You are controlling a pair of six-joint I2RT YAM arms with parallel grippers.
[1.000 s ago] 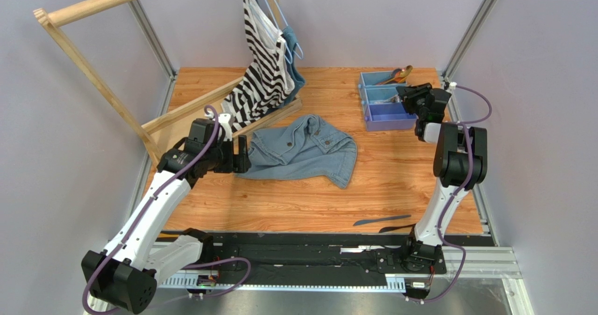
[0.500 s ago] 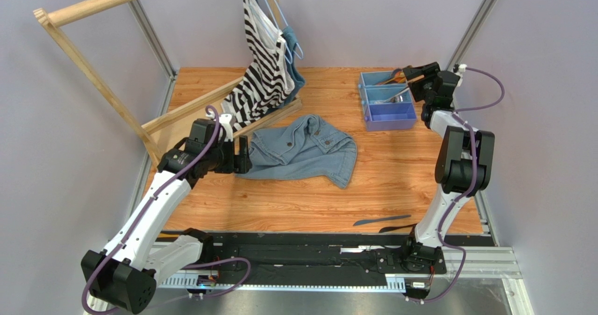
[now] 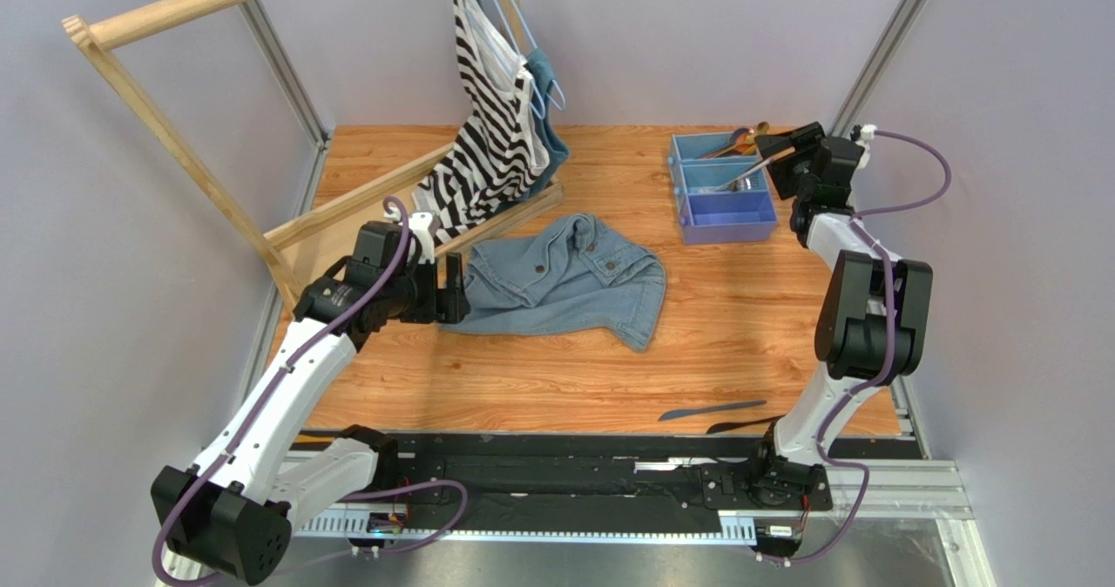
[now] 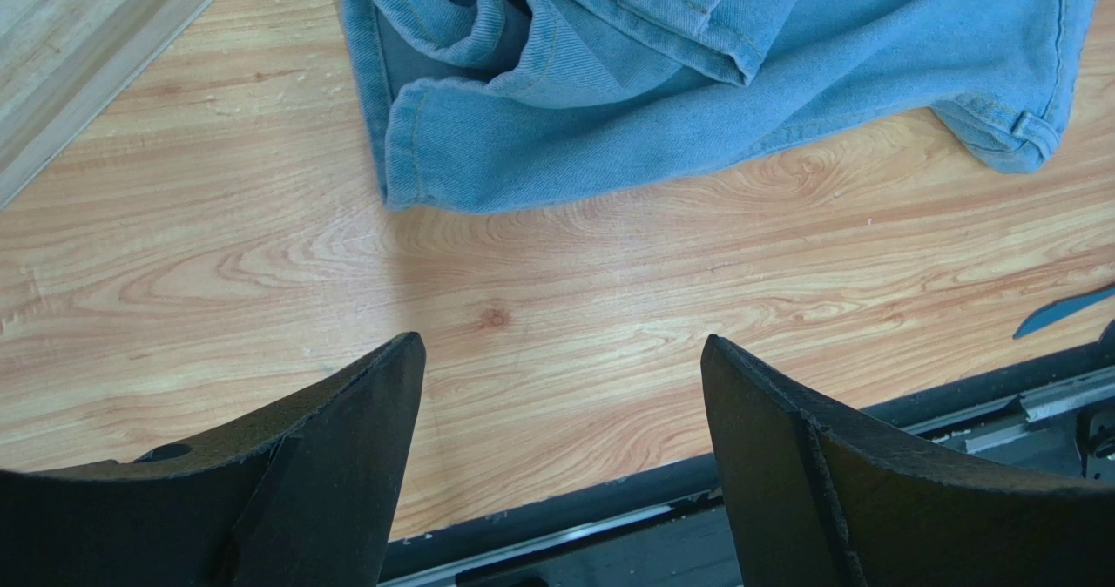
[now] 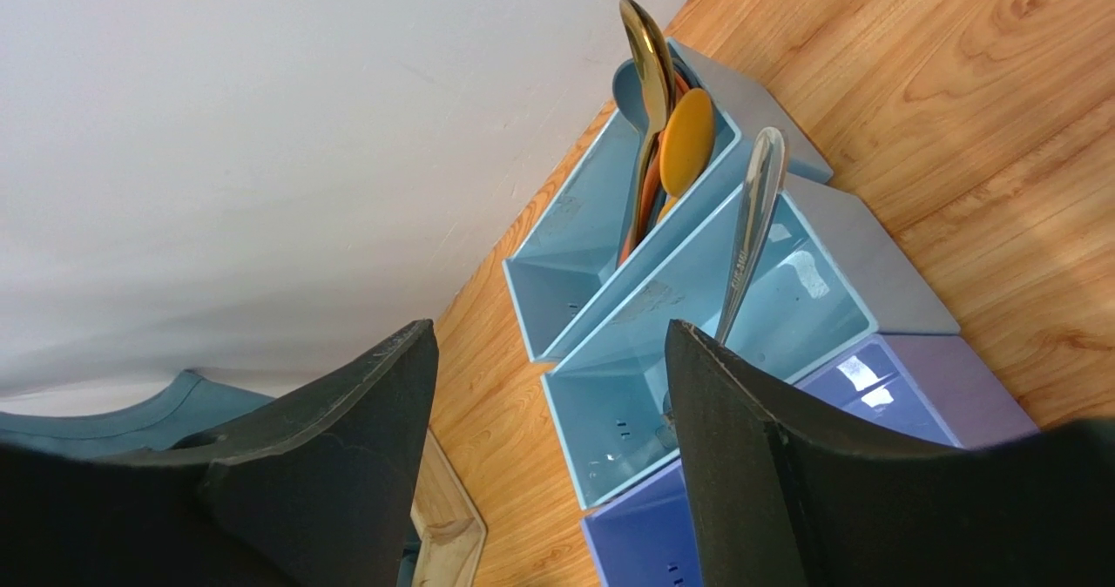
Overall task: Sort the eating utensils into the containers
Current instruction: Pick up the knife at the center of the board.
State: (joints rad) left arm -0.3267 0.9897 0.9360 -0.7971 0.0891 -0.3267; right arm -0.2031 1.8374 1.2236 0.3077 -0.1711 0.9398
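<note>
Two black two-finger grippers work over an orange-brown wood-grain tabletop (image 3: 733,339). The right gripper (image 5: 550,339) (upper right of the top view) hangs just above a light blue rectangular plastic tray (image 5: 583,267) of three compartments. Its jaws are spread wide with nothing clamped between them.

In the right wrist view, the tray's uppermost compartment holds a shiny gold metal spoon (image 5: 644,104) and a glossy orange spoon (image 5: 685,136), leaning together. The middle compartment holds a slim silver metal utensil (image 5: 749,221) (which kind cannot be told), tilted against the wall. Its lower part runs just beside one finger; contact cannot be told.

The left gripper (image 4: 563,352), at centre left of the top view, is also spread wide and empty over bare wood, near the edge of a crumpled blue denim garment (image 4: 733,78).

A flat blue utensil (image 3: 694,412) and a dark utensil (image 3: 740,425) lie side by side at lower centre-right of the top view, well apart from the tray. A black-and-white striped garment (image 3: 491,117) hangs at upper centre.
</note>
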